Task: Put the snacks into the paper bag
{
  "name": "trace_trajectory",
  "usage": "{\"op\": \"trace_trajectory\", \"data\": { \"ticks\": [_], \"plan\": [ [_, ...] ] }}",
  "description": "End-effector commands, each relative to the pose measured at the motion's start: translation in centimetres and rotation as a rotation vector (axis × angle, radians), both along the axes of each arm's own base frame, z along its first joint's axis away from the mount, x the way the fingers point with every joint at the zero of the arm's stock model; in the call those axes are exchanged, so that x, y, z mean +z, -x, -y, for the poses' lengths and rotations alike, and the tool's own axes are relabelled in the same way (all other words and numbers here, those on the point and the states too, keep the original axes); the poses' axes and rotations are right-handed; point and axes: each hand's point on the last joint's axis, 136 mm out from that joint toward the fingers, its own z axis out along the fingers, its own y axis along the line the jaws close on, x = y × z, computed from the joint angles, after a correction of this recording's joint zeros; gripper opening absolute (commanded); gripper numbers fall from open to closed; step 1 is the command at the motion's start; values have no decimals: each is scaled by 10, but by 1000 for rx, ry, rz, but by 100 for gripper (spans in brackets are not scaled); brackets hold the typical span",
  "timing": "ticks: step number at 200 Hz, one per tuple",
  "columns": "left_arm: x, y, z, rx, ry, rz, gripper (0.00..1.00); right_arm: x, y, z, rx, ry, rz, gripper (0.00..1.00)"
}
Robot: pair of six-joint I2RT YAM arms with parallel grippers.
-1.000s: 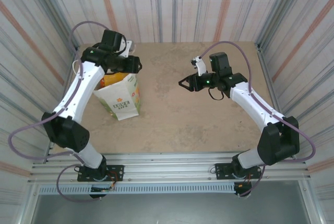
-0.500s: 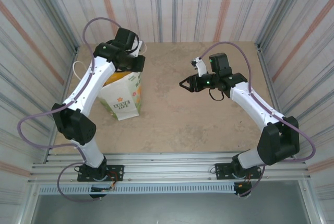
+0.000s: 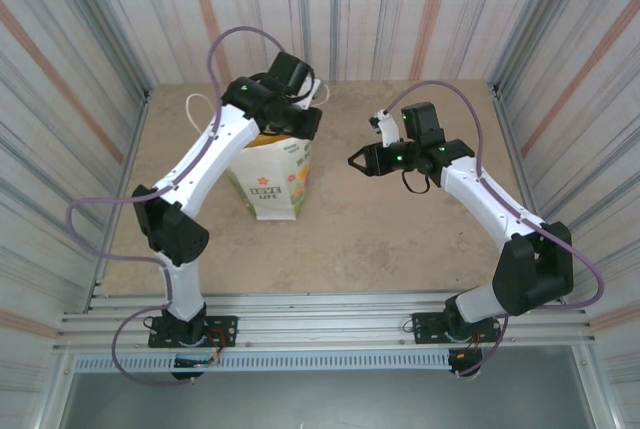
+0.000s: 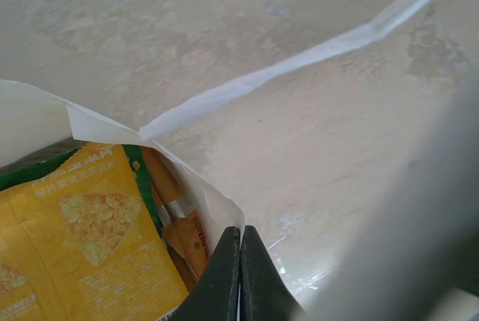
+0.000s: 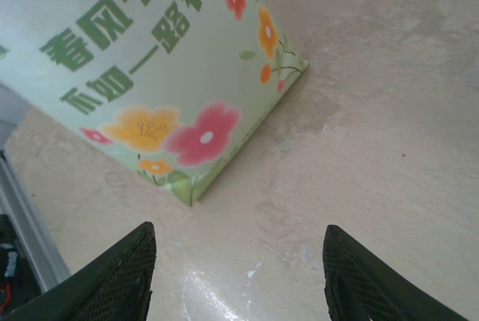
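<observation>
The paper bag (image 3: 272, 181) stands upright left of the table's middle, flower print facing front. My left gripper (image 3: 303, 125) is shut on the bag's top rim (image 4: 200, 192); in the left wrist view the black jaws (image 4: 240, 237) pinch the white paper edge. Inside the bag lie snacks: a yellow packet (image 4: 78, 242) with a green edge and an orange packet (image 4: 191, 236). My right gripper (image 3: 355, 162) hovers open to the right of the bag, nothing between its fingers. In the right wrist view the bag's flowered side (image 5: 157, 66) lies ahead of that gripper (image 5: 238, 265).
A white loop handle (image 3: 196, 105) sticks out behind the bag on the left, and a handle strip (image 4: 314, 53) crosses the left wrist view. Striped walls close the table on three sides; a metal rail (image 3: 320, 324) runs along the near edge.
My left gripper closed on the bag's rim and has dragged the bag right, toward the table's middle. The right arm has barely moved.
</observation>
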Motion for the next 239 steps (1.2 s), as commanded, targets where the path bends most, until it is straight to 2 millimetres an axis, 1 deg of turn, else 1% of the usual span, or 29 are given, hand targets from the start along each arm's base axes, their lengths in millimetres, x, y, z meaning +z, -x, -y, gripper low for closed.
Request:
{"op": "trace_trajectory", "data": {
  "ticks": [1, 21, 36, 43, 44, 46, 49, 59, 78, 85, 87, 91, 117, 135, 141, 159, 171, 178, 179, 188, 194, 195, 202, 207, 217, 225, 233, 236, 239],
  "plan": [
    [24, 1, 41, -58, 99, 45, 0, -11, 4, 21, -89, 24, -64, 60],
    [29, 6, 71, -106, 127, 55, 0, -12, 3, 35, -141, 27, -70, 60],
    [32, 9, 87, -131, 141, 69, 0, -11, 3, 45, -175, 22, -70, 60],
    [40, 11, 90, -140, 154, 84, 6, -11, 3, 50, -190, 20, -72, 60],
    [33, 9, 92, -140, 146, 74, 7, -11, 4, 50, -192, 19, -72, 60],
    [29, 8, 94, -141, 141, 68, 10, -11, 3, 51, -197, 18, -73, 60],
    [28, 7, 96, -141, 140, 69, 13, -11, 4, 52, -199, 16, -75, 60],
    [32, 7, 96, -142, 140, 83, 26, -11, 5, 57, -213, 15, -77, 60],
    [46, 8, 91, -145, 135, 125, 38, -10, 6, 61, -224, 12, -72, 61],
    [46, 7, 90, -148, 125, 136, 40, -8, 7, 63, -228, 9, -70, 61],
    [58, 10, 86, -148, 137, 156, 41, -8, 6, 63, -230, 9, -67, 61],
    [65, 12, 83, -149, 140, 173, 42, -7, 7, 64, -231, 7, -69, 61],
    [95, 21, 65, -143, 130, 259, 50, -6, 3, 69, -254, 0, -65, 64],
    [118, 30, 43, -126, 110, 331, 57, -4, -1, 75, -278, -4, -58, 65],
    [121, 33, 34, -114, 92, 352, 59, -4, -2, 77, -285, -5, -51, 66],
    [134, 43, 4, -75, 46, 431, 64, -4, -7, 87, -320, 0, -38, 67],
    [146, 53, -20, -39, 22, 494, 67, -5, -10, 95, -348, 6, -24, 67],
    [146, 58, -33, -17, -1, 523, 68, -4, -12, 101, -365, 6, -16, 67],
    [150, 59, -36, -12, 3, 534, 69, -4, -12, 101, -367, 7, -15, 67],
    [150, 66, -55, 24, -22, 571, 74, -4, -15, 109, -391, 8, -3, 68],
    [149, 69, -68, 49, -37, 596, 80, -5, -16, 114, -406, 11, 3, 68],
    [152, 70, -71, 56, -33, 605, 82, -5, -16, 115, -409, 11, 6, 68],
    [146, 72, -85, 90, -45, 619, 89, -6, -18, 121, -427, 14, 12, 68],
    [148, 76, -97, 115, -35, 638, 98, -7, -19, 126, -443, 17, 18, 68],
    [134, 78, -119, 172, -33, 640, 99, -10, -22, 137, -477, 24, 31, 71],
    [123, 78, -138, 222, -29, 643, 99, -14, -25, 146, -509, 34, 44, 75],
    [110, 78, -157, 277, -30, 648, 99, -19, -26, 156, -541, 44, 52, 84],
    [107, 79, -164, 296, -30, 654, 99, -20, -27, 159, -552, 46, 57, 96],
    [101, 78, -173, 320, -34, 657, 99, -22, -28, 163, -562, 47, 61, 100]
  ]
}}
